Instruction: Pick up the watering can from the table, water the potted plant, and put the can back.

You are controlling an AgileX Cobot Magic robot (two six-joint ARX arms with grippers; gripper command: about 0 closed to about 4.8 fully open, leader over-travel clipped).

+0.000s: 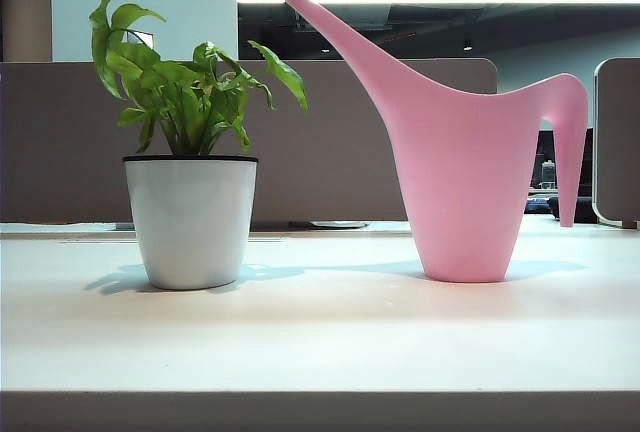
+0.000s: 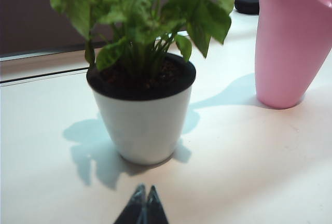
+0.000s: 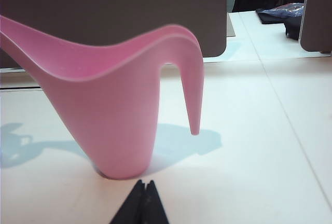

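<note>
**Both end effectors closed and empty; can and plant standing on tabletop**

Tabletop (image 1: 320, 337): wide, pale cream, plain front edge. It carries both task objects, well apart from each other, each casting a soft shadow on the surface. A grey partition (image 1: 60, 142) runs behind the far edge.

Watering can (image 1: 465, 177): pink, upright on its base on the right half of the tabletop in the exterior view. The long spout rises up and toward the plant's side; the thin curved handle arches over on the opposite side, its free tip hanging above the surface without touching it. Nothing grips or touches the can.

Potted plant (image 1: 190, 217): white tapered pot with a black rim, upright on the left half. Dark soil shows at the rim in my left wrist view; wavy green leaves spread above it. The spout tip sits just beside and above the outermost leaf in the exterior view; depth between them cannot be judged.

My left end effector (image 2: 142, 206): fingers together, holding nothing, well above the tabletop, near the pot and short of it.

My right end effector (image 3: 141, 200): fingers together, empty, well above the tabletop, back from the can, not touching
</note>
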